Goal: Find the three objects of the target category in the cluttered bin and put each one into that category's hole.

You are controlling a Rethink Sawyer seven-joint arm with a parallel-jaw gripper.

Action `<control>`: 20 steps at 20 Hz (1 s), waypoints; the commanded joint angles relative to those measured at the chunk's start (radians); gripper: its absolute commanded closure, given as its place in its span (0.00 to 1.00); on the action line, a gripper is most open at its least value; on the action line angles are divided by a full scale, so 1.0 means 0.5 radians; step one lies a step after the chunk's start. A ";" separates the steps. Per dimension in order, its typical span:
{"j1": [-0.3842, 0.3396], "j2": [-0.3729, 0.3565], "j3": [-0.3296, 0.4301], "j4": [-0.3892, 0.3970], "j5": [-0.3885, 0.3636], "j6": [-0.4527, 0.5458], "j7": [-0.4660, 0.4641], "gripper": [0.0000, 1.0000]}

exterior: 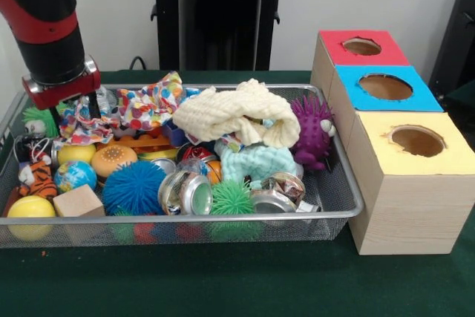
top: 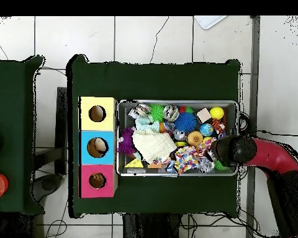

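One plush tiger (exterior: 35,177) showed at the bin's (exterior: 338,206) 9 o'clock edge; the gripper (exterior: 73,105), jaws open, risked snagging the dotted cloth (exterior: 148,102) beside it.

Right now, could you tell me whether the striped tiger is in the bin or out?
In. The tiger lies inside the bin, beside the globe ball.
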 commanded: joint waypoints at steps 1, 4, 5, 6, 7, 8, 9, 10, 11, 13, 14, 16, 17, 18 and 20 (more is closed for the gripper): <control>0.021 0.179 0.239 -0.288 -0.213 -0.128 -0.523 0.00; 0.017 0.169 0.270 -0.362 -0.259 -0.130 -0.581 0.00; 0.013 0.163 0.282 -0.374 -0.268 -0.131 -0.592 0.00; 0.010 0.154 0.286 -0.381 -0.279 -0.124 -0.601 0.00; 0.015 0.141 0.282 -0.391 -0.287 -0.099 -0.602 0.00; 0.019 0.129 0.281 -0.400 -0.286 -0.064 -0.605 0.00; 0.022 0.117 0.280 -0.403 -0.288 -0.040 -0.607 0.00; 0.021 0.104 0.283 -0.397 -0.289 -0.022 -0.609 0.00; 0.022 0.101 0.281 -0.391 -0.295 -0.021 -0.600 0.00; 0.018 0.096 0.281 -0.377 -0.306 -0.028 -0.585 0.00; 0.023 0.089 0.277 -0.374 -0.308 -0.019 -0.573 0.00; 0.040 0.062 0.248 -0.364 -0.301 0.063 -0.553 0.00; 0.045 0.038 0.231 -0.346 -0.282 0.130 -0.545 0.00; 0.054 0.004 0.221 -0.325 -0.257 0.198 -0.541 0.00; 0.092 -0.068 0.160 -0.288 -0.217 0.389 -0.507 0.00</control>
